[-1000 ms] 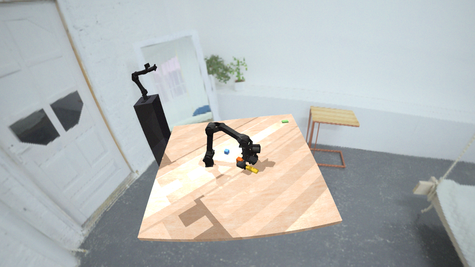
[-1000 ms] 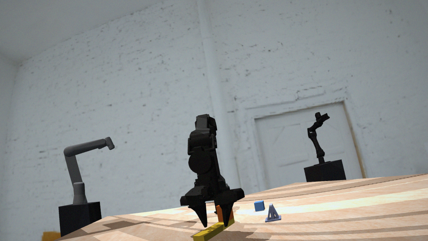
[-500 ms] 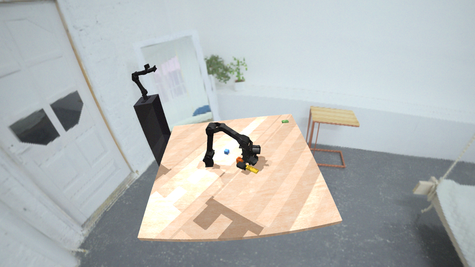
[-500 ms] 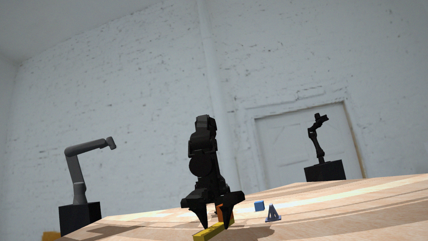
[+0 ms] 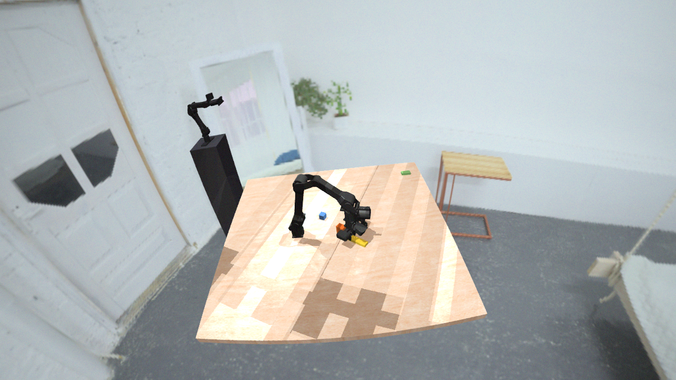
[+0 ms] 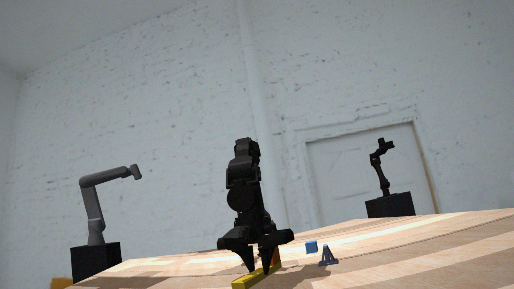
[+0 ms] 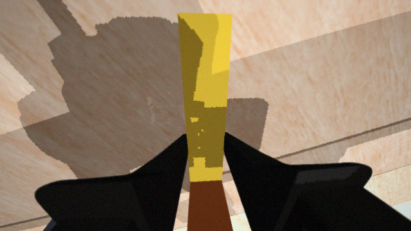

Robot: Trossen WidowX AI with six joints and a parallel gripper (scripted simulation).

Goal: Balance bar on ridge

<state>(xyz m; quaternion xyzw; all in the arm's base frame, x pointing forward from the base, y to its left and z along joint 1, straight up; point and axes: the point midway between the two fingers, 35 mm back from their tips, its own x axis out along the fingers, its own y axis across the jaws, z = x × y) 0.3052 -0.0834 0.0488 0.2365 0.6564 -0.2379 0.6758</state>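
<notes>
In the exterior view, the yellow bar (image 6: 251, 278) is seen at the bottom centre, lying flat on the tabletop (image 6: 413, 251). Its free end is pointed toward the camera and its far end is capped by an orange block (image 6: 276, 255). The tool (image 6: 258, 270) is set down over the bar just short of that block and is closed on the bar across its width, one finger on each long side. In the wrist view the bar's long axis is seen running straight out between the fingers, with most of the yellow length lying beyond the grip and the orange end close behind it.

Further right, a small blue cube (image 6: 311, 247) is passed, and just beside it the ridge (image 6: 326, 255) is found, a small grey-blue wedge standing upright on the tabletop. The ridge is thus placed to the right of the tool in this view, near but clearly apart, and the bar is not yet touching it.

The coming move is judged to be a lift and a carry to the right. The wedge's triangular face is turned toward the camera, so its crest is judged to run away from the viewer; some turning of the bar may be needed so that the crest is crossed squarely. With the block at one end, the balance point is expected nearer that end
</notes>
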